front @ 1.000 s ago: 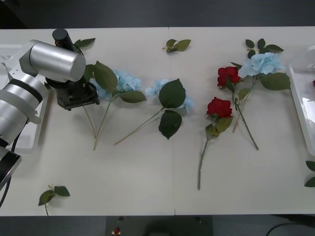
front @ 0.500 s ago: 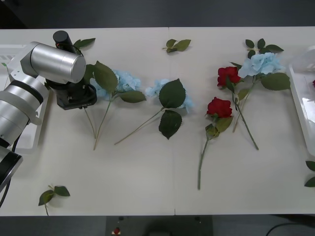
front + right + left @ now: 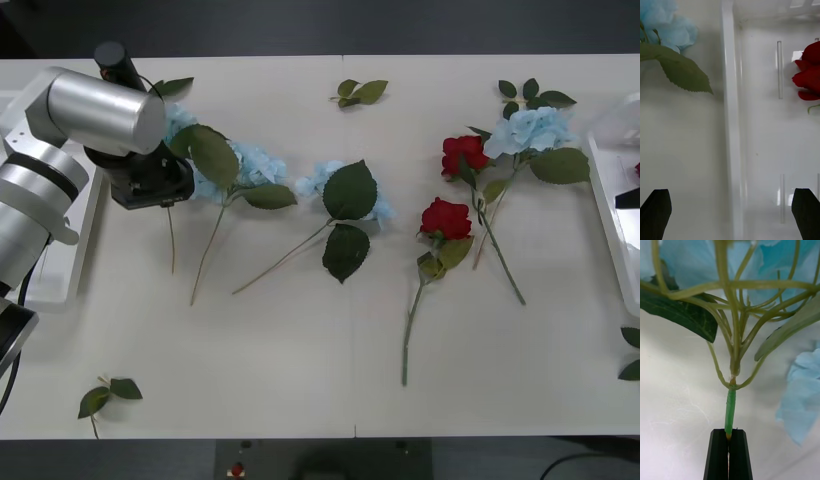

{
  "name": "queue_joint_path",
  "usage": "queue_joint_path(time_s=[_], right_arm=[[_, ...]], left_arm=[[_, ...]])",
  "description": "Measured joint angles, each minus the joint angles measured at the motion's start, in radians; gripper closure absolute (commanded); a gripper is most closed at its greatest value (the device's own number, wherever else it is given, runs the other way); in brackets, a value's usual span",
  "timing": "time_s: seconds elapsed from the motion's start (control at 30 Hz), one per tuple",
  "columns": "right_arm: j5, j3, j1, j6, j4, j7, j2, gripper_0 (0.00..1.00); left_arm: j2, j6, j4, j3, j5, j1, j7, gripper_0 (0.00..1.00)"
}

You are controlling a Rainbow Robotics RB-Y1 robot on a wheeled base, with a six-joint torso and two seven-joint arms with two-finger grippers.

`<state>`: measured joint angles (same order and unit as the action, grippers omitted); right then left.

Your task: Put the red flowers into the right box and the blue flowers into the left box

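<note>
Left gripper pinching a blue flower stem; right gripper spread wide over the right box.

Front view: the left arm sits at the table's left end, over the leftmost of the blue flowers, beside the left box; two red flowers lie right of centre. Left wrist view: black fingers closed on the green stem base (blue cluster and dark leaves fanning beyond). Right wrist view: fingertips far apart, straddling the tray rim, one red bloom inside, a blue cluster outside it.
</note>
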<state>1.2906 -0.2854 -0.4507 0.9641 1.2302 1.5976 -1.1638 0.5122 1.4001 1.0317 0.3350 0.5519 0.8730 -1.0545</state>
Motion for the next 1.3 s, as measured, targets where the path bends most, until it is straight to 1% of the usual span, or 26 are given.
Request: queue_joint_path(time_s=[0.1, 0.23, 0.37, 0.43, 0.53, 0.67, 0.83, 1.13, 1.3], right_arm=[[-0.02, 0.0, -0.033, 0.021, -0.001, -0.155, 0.041, 0.06], [-0.046, 0.0, -0.066, 0.031, -0.002, -0.208, 0.1, 0.06], [-0.118, 0.0, -0.087, 0.031, -0.003, -0.333, 0.151, 0.06], [-0.169, 0.0, -0.097, 0.031, -0.003, -0.402, 0.178, 0.06], [-0.22, 0.0, -0.11, 0.031, -0.006, -0.428, 0.216, 0.06], [-0.292, 0.0, -0.138, 0.031, -0.039, -0.474, 0.274, 0.06], [-0.355, 0.0, -0.207, 0.031, -0.141, -0.502, 0.355, 0.06], [-0.388, 0.0, -0.323, -0.014, -0.328, -0.502, 0.463, 0.06], [-0.41, 0.0, -0.35, -0.038, -0.379, -0.502, 0.492, 0.06]], left_arm=[[0.012, 0.066, 0.058, -0.087, 0.0, 0.0, -0.082, 1.0], [0.035, 0.154, 0.137, -0.195, 0.0, 0.0, -0.188, 1.0], [0.09, 0.215, 0.22, -0.214, 0.001, 0.0, -0.215, 1.0], [0.127, 0.237, 0.251, -0.215, 0.002, 0.0, -0.265, 1.0], [0.169, 0.262, 0.264, -0.251, 0.011, 0.0, -0.376, 1.0], [0.198, 0.291, 0.263, -0.376, 0.025, -0.005, -0.445, 1.0], [0.249, 0.289, 0.263, -0.493, 0.035, -0.052, -0.538, 1.0], [0.378, 0.178, 0.259, -0.498, 0.042, -0.2, -0.555, 1.0], [0.387, 0.093, 0.142, -0.498, 0.028, -0.214, -0.555, 1.0]])
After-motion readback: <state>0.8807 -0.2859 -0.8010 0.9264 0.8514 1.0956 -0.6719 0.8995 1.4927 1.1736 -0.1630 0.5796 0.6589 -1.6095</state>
